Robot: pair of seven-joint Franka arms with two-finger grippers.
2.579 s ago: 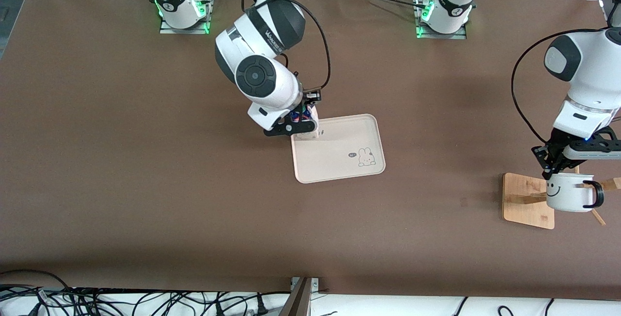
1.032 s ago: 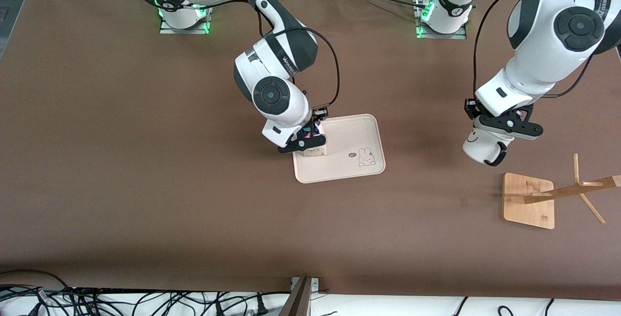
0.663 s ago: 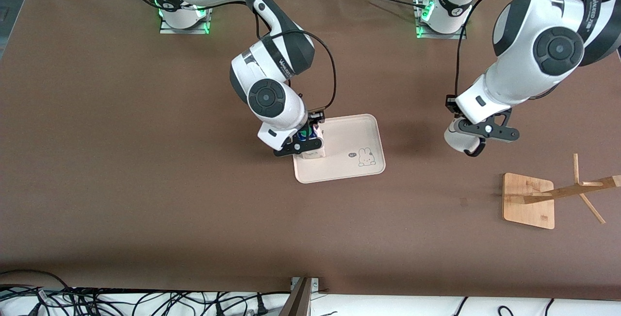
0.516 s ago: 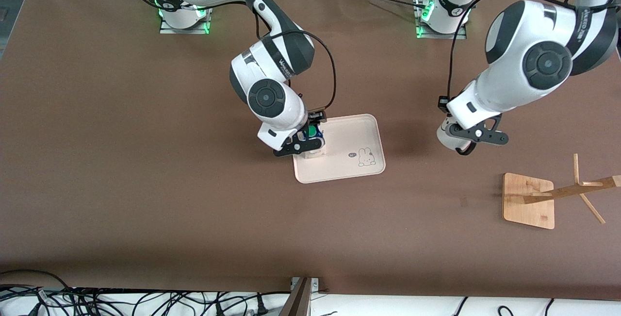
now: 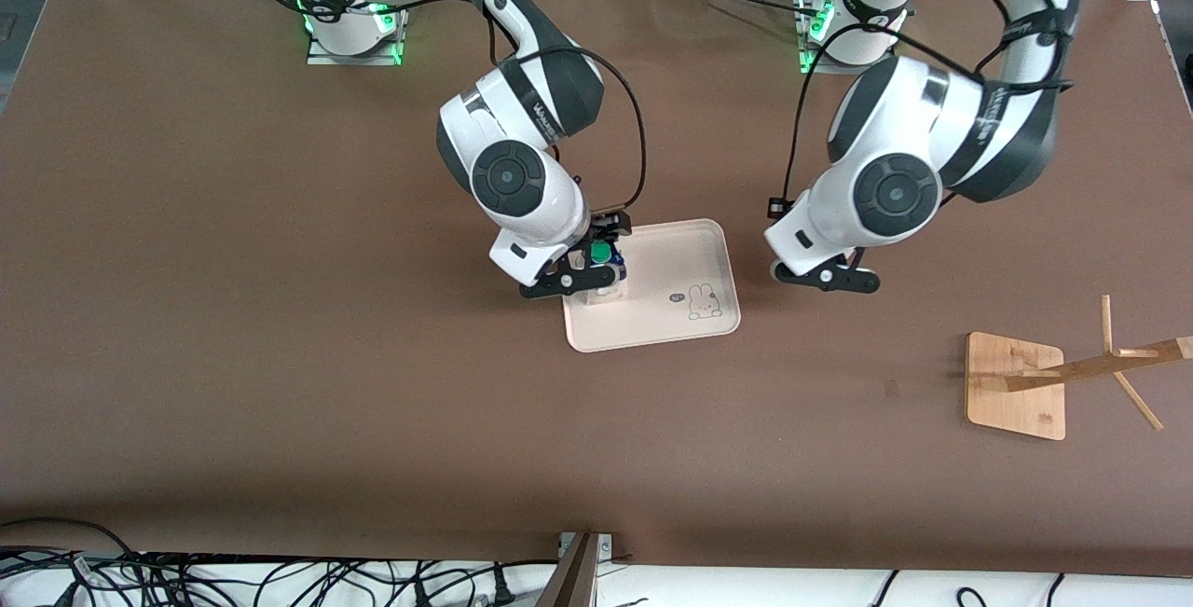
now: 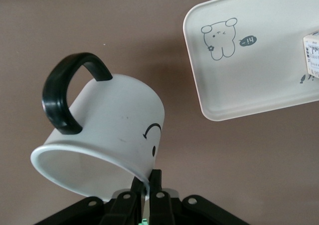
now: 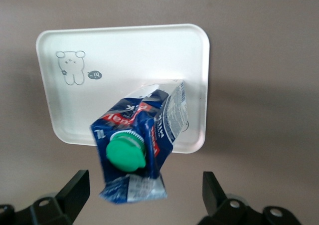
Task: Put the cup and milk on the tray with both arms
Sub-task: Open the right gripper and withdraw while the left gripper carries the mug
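The milk, a blue and white carton with a green cap, stands on the cream tray at its edge toward the right arm's end. My right gripper is open above the milk, with its fingers wide apart on either side of the carton's top. My left gripper is over the bare table just off the tray toward the left arm's end. It is shut on the rim of the cup, which is tilted, with its black handle and smiley face showing. The front view hides the cup under the arm.
A wooden stand with a flat base and slanted pegs sits toward the left arm's end, nearer the front camera. The rabbit drawing marks the tray's part nearest the left gripper; the tray also shows in the left wrist view.
My left arm lifted the cup off the wooden stand and carried it toward the tray. My right gripper stayed at the milk on the tray and drew back a little, uncovering the green cap.
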